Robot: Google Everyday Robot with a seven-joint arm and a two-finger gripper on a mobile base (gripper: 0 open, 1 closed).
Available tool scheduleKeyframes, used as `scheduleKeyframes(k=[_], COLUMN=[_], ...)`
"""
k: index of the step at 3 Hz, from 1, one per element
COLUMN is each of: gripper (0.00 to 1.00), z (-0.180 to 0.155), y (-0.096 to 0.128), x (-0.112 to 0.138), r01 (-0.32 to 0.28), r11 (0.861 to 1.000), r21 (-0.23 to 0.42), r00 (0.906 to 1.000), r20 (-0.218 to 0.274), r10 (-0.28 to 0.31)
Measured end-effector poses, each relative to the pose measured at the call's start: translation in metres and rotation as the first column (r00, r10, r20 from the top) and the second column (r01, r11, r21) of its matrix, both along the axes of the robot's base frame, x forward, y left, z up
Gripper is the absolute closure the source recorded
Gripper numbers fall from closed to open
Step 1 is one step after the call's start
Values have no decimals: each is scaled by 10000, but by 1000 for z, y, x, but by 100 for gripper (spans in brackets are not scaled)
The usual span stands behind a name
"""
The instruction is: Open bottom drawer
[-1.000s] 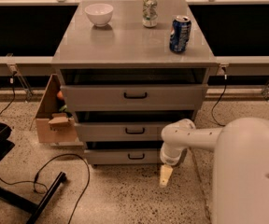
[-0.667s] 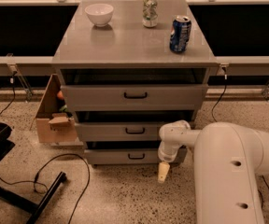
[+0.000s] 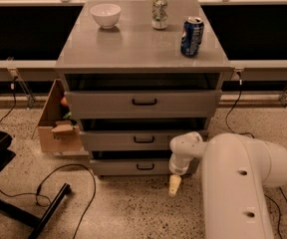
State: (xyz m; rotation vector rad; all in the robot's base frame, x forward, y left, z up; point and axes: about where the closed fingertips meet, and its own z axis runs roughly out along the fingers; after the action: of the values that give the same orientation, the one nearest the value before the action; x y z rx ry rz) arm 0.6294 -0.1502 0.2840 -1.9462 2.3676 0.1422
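Camera view, single entry.

- Progress: you are looking at the bottom drawer sitting lowest in the table, just above the floor, with its small black handle facing you. A dark gap is showing above its front. I am judging it ajar at most, not pulled out, since none of its inside is showing.
- The gripper is hanging low, pointing down toward the floor, just right of and slightly below that handle. It is not touching the handle. You are not able to tell whether it is released or clenched, because only its pale tip is showing.
- The white arm is filling the lower right and covering the drawer's right end.
- Remaining, as I am judging it: bringing the gripper onto the handle, taking hold, and pulling the drawer outward. The main pull is not yet done.

Counts:
- Drawers: three, namely the top drawer, the middle drawer and the bottom one, each carrying one black handle.
- On the table top: one white bowl, one silver can and one blue can, making two cans.
- Beside the table on the left: one cardboard box, standing open.
- One arm, one gripper.
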Motion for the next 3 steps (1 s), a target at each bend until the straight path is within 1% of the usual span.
scheduleKeyframes(k=[1, 2, 3], gripper=[0, 0, 0], z=[-51, -75, -79], y=[-14, -21, -34], x=[17, 33, 67], r01=[119, 108, -188], r11=[9998, 9999, 9980], r21=[-146, -131, -599], r00=[9986, 9946, 9827], r20=[522, 1034, 1831], r10=[-111, -94, 295])
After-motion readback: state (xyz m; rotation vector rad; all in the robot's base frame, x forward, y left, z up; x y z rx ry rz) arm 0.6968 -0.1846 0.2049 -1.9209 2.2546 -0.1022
